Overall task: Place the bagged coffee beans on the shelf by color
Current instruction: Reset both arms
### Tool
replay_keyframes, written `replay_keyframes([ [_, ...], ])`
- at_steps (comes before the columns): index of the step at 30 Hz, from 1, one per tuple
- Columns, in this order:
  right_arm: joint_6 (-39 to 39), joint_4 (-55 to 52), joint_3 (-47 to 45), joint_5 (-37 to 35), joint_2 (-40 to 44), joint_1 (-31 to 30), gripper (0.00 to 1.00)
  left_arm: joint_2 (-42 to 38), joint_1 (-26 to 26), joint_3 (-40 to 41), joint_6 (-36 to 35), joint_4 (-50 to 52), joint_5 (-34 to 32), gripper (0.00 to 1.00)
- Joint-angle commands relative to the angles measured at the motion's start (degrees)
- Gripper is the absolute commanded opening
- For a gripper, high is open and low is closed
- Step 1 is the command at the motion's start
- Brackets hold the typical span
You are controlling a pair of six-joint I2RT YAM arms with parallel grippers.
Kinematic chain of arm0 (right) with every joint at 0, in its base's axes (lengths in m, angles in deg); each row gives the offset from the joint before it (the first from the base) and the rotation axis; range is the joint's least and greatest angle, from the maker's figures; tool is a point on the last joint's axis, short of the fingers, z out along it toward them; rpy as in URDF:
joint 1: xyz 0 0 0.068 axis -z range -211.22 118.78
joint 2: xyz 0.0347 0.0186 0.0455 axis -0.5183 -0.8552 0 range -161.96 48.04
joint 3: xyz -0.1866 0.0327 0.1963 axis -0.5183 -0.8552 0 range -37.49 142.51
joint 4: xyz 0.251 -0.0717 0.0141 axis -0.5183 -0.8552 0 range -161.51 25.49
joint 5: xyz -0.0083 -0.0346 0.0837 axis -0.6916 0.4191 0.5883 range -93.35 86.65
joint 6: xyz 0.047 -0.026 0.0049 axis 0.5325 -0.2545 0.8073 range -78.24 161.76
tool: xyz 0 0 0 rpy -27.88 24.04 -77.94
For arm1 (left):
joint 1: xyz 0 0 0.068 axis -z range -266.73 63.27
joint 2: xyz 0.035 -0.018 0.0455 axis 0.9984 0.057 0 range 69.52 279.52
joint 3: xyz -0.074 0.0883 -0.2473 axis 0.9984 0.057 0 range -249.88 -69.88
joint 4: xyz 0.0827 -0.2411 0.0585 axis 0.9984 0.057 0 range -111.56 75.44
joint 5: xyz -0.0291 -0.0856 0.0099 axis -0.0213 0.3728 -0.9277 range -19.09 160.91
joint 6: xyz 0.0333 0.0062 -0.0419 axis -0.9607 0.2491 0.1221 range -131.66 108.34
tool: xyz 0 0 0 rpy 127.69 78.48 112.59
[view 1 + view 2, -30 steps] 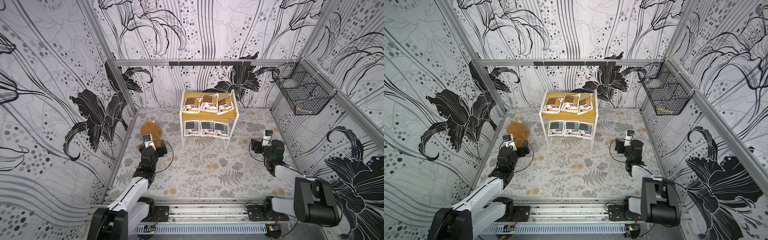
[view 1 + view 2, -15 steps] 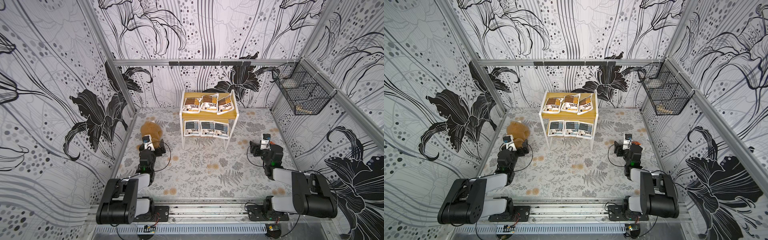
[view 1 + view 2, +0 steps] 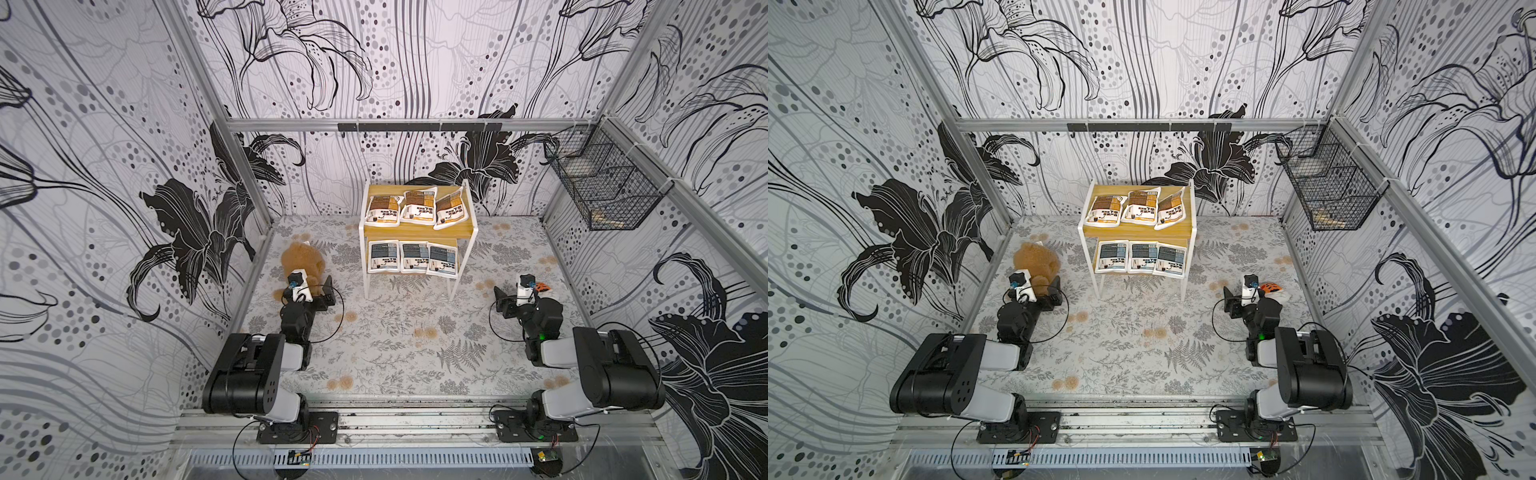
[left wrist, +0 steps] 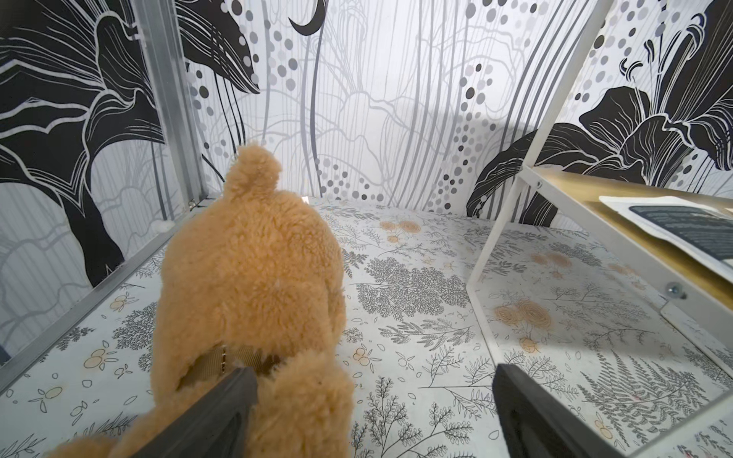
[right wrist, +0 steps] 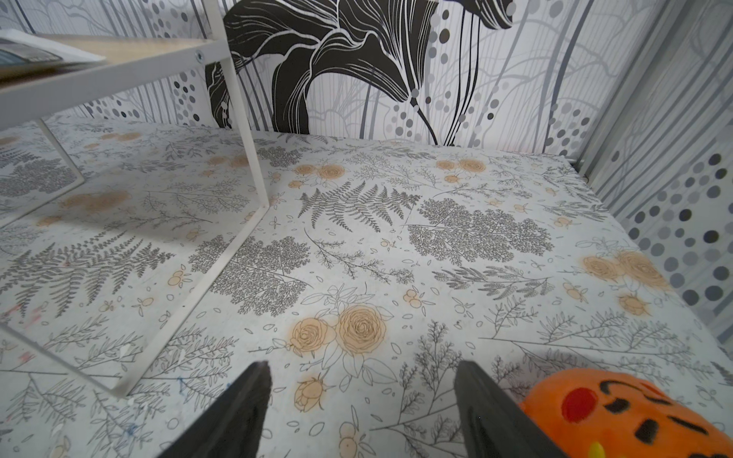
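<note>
We see the shelf standing a little clear of the back wall, two stepped yellow wooden boards in a thin white metal frame. The three brown bags lie in a row on the upper board, and the three grey bags lie in a row on the lower one. Every bag is a flat, slightly puffed white pouch. Each long axis runs front to back, with the coloured panel at the far end and the black print nearer the arms. Two brown bags lie square. The one nearest the robot's right is turned, its far corner swung toward the frame post; we think it leans on the post, but the top views are too small to be sure. The grey row sits edge to edge, the right-hand one slightly askew.

The left gripper stands open, its dark fingers well apart. One finger is against the fuzzy tan plush of the bear, and the other is over the bare mat. The right gripper is also spread, with only the floral print between its fingers. A soft orange toy sits just beside one of its fingers. Both grippers are low over the mat and well apart from the shelf. A black wire basket hangs on the right wall.
</note>
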Motion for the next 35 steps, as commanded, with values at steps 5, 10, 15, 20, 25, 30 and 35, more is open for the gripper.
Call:
replay_keyframes([
  [5, 0.3, 2.2, 0.3, -3.1, -0.5, -0.5, 0.96, -0.1, 0.6, -0.2, -1.1, -2.1, -1.8, 0.97],
  [10, 0.3, 2.2, 0.3, -3.1, -0.5, -0.5, 0.96, -0.1, 0.6, -0.2, -1.1, -2.1, -1.9, 0.97],
  [15, 0.3, 2.2, 0.3, -3.2, -0.5, -0.5, 0.97, -0.1, 0.6, -0.2, -1.1, -2.1, -1.9, 0.97],
  [20, 0.3, 2.2, 0.3, -3.2, -0.5, -0.6, 0.96, -0.1, 0.6, -0.2, -1.2, -2.1, -1.9, 0.97],
  [25, 0.3, 2.2, 0.2, -3.2, -0.4, -0.6, 0.96, 0.0, 0.6, -0.2, -1.1, -2.1, -1.9, 0.97],
  [30, 0.2, 1.9, 0.4, -3.3, -0.5, -0.6, 0.96, -0.1, 0.6, -0.3, -1.2, -2.1, -1.9, 0.97],
  [35, 0.1, 2.2, 0.4, -3.3, -0.4, -0.7, 0.97, -0.1, 0.6, -0.3, -1.2, -2.1, -1.9, 0.97],
])
